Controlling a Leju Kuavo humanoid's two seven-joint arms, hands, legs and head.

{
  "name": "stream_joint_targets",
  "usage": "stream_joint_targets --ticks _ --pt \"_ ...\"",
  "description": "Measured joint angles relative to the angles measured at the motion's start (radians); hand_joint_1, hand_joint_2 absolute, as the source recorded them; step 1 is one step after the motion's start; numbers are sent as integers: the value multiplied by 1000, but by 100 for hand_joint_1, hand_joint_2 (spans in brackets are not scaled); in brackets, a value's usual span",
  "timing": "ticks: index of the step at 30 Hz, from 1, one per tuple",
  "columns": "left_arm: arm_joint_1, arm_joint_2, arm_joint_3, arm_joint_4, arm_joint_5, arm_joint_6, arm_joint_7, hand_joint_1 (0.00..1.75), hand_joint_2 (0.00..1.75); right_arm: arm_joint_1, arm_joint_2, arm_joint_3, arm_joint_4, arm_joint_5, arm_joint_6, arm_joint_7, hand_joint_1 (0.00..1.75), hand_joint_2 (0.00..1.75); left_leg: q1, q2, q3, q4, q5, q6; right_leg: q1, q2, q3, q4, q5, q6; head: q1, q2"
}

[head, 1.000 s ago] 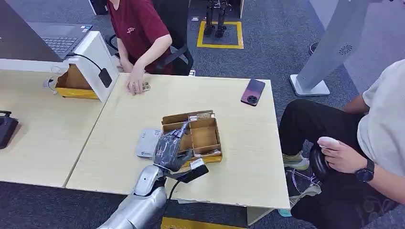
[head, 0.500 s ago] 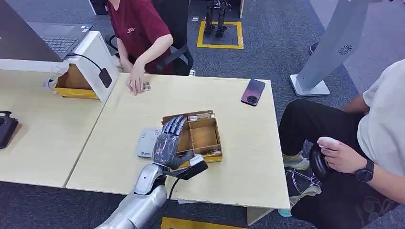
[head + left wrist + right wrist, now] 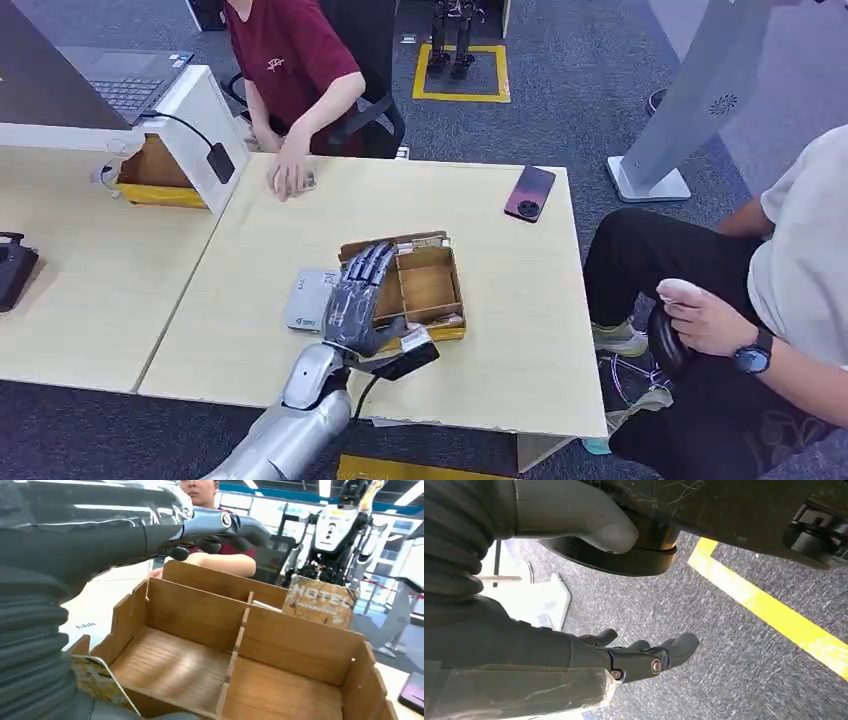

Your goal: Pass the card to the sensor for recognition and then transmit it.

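Your left hand (image 3: 357, 300) over the box (image 3: 428, 287), fingers spread, empty, card (image 3: 320, 601) propped in the back slot, your right hand (image 3: 634, 655) hanging, fingers loosely apart

Matt plywood box (image 3: 420, 285), pale wood-grain table (image 3: 500, 330).

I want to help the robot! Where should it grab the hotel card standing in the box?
Probably by the card's top edge, from above. It stands upright against the box's back wall, top poking above the rim, so only that part is free to pinch.
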Motion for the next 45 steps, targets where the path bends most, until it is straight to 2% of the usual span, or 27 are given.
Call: stream_joint_targets --ticks 31,35,37,45 --pt "-16 -18 0 4 -22 0 2 0 175 -4 0 -3 0 14 1 2 0 175 0 0 0 0 0 0 0 0 0 0 0 0 0 0" --pt "-12 -18 0 -7 29 0 -46 0 175 -4 0 -9 0 13 -2 -3 0 175 0 0 0 0 0 0 0 0 0 0 0 0 0 0" --pt "-4 -6 -37 -38 79 -6 -40 0 175 -3 -3 -21 0 11 -3 -9 0 175 0 0 0 0 0 0 0 0 0 0 0 0 0 0" --pt "-2 18 -89 -66 101 -5 -10 0 175 -3 -5 -30 0 13 -5 -10 0 175 0 0 0 0 0 0 0 0 0 0 0 0 0 0"
